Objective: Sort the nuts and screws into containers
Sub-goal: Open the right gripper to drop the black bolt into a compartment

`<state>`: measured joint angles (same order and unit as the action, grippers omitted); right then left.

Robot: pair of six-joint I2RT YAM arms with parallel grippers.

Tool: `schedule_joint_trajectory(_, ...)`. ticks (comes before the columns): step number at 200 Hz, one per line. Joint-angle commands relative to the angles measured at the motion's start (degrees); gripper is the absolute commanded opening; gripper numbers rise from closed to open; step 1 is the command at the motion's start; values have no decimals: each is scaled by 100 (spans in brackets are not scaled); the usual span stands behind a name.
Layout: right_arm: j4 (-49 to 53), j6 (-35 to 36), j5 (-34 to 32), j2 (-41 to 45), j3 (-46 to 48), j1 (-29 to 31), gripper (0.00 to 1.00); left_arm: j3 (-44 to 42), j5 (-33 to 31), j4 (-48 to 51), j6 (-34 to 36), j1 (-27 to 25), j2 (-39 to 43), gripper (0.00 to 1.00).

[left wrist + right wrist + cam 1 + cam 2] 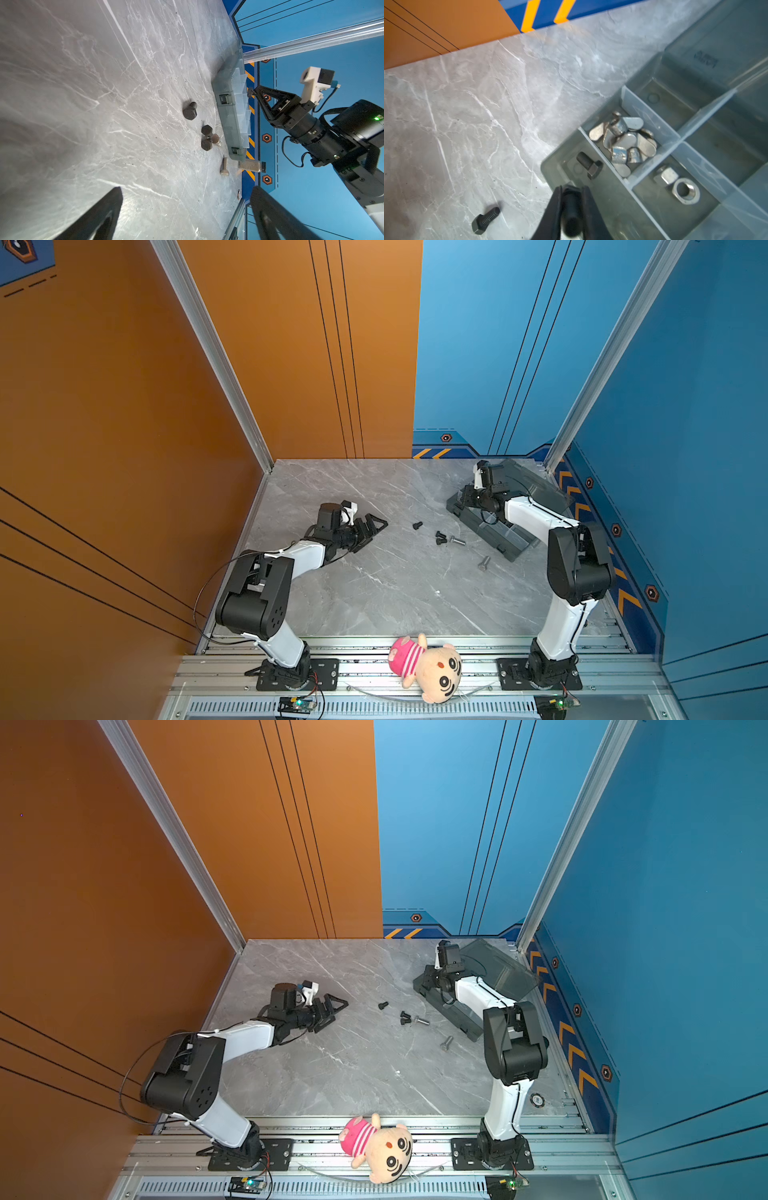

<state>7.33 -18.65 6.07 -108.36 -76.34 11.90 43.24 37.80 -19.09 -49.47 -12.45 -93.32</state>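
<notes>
Screws lie loose right of centre in both top views; only wrist views show my right claw pinching a black screw at a corner edge of the containers. My left claw spread, open tabletop around it

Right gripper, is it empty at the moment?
No, the right gripper is shut on a black bolt, whose dark shank shows clamped in it in the right wrist view.

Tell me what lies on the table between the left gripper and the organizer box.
Three black screws and two silver screws lie there, apart from both; both top views show them.
</notes>
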Motion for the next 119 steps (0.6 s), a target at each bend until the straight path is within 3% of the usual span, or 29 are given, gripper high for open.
schedule_joint_trajectory(1, 187, -99, -329, -61, -147, -63, 1, 75, 90, -66, -44, -46, 5, 98)
schedule_joint_trajectory(75, 224, -106, -247, -266, -150, -124, 2, 84, 80, -72, -42, -74, 15, 98)
schedule_joint_trajectory(119, 259, -121, -174, -379, -221, -129, 16, 85, 74, -73, -48, -74, 16, 98)
